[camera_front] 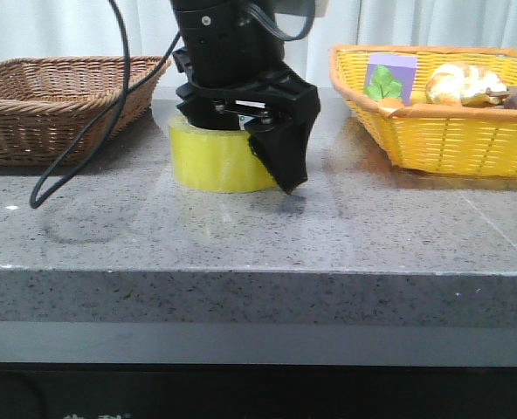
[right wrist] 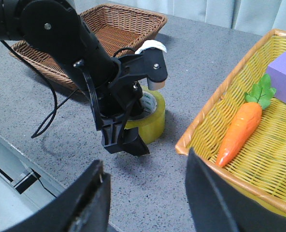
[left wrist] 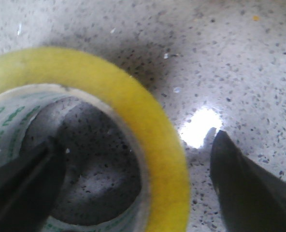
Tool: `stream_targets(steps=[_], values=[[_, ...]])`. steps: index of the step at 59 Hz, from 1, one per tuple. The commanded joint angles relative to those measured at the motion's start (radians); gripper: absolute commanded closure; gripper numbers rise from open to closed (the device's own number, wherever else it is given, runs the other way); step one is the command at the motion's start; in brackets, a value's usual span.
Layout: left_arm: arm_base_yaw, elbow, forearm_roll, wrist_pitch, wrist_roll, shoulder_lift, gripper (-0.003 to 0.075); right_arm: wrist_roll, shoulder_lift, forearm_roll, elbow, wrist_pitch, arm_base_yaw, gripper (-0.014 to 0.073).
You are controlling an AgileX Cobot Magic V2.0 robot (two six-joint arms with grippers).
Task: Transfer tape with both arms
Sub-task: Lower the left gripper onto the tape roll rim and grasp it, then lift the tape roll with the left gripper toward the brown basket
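A brown basket (camera_front: 62, 100) sits on the grey desk (camera_front: 258, 236), off to the left of the left jaws (camera_front: 241, 144). A black cable (camera_front: 84, 131) hangs down in front of it.

The left jaws are down over the tape (camera_front: 219, 157). The tape lies flat on the desk with its hole facing up. The jaws are open wide. In the left wrist view one finger (left wrist: 22, 183) is inside the hole of the tape (left wrist: 133, 121), near the white ring with green print. The other finger (left wrist: 249, 188) is outside the yellow wall, with a gap of bare desk (left wrist: 206, 58) between it and the roll. So the yellow wall stands between the two fingers, and they do not squeeze it.

In the right wrist view the left arm (right wrist: 61, 43) leans down over the tape (right wrist: 150, 121). The right jaws (right wrist: 148, 203) are up in the air, well apart from the tape. They are partly open and hold nothing.

To the right of the tape is a yellow basket (camera_front: 442, 131). In it lie an orange toy carrot (right wrist: 242, 130) with green leaves and a purple block (right wrist: 285, 77). There are some other things in it that are hard to make out.
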Motion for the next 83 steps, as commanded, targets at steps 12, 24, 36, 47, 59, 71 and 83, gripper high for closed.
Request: stream_targets(steps=[12, 24, 36, 47, 59, 71, 83], values=[[0.024, -0.033, -0.076, -0.034, 0.009, -0.052, 0.0429, 0.000, -0.002, 0.002, -0.024, -0.081, -0.005, 0.0205], [0.022, -0.033, -0.076, -0.033, 0.009, -0.052, 0.0556, 0.000, -0.002, 0.002, -0.024, -0.081, -0.005, 0.0205], [0.022, -0.060, -0.076, 0.016, 0.009, -0.056, 0.0601, 0.000, -0.002, 0.002, -0.024, -0.081, -0.005, 0.0205], [0.022, -0.165, -0.077, 0.090, 0.009, -0.056, 0.0607, 0.000, -0.002, 0.002, -0.024, -0.081, -0.005, 0.0205], [0.025, -0.299, -0.070, 0.156, 0.009, -0.057, 0.0607, 0.000, -0.002, 0.002, -0.024, -0.081, -0.005, 0.0205], [0.025, -0.425, -0.044, 0.212, 0.009, -0.057, 0.0607, 0.000, -0.002, 0.002, -0.024, -0.081, -0.005, 0.0205], [0.040, -0.502, 0.062, 0.276, 0.009, -0.057, 0.0607, 0.000, -0.002, 0.002, -0.024, -0.081, -0.005, 0.0205]])
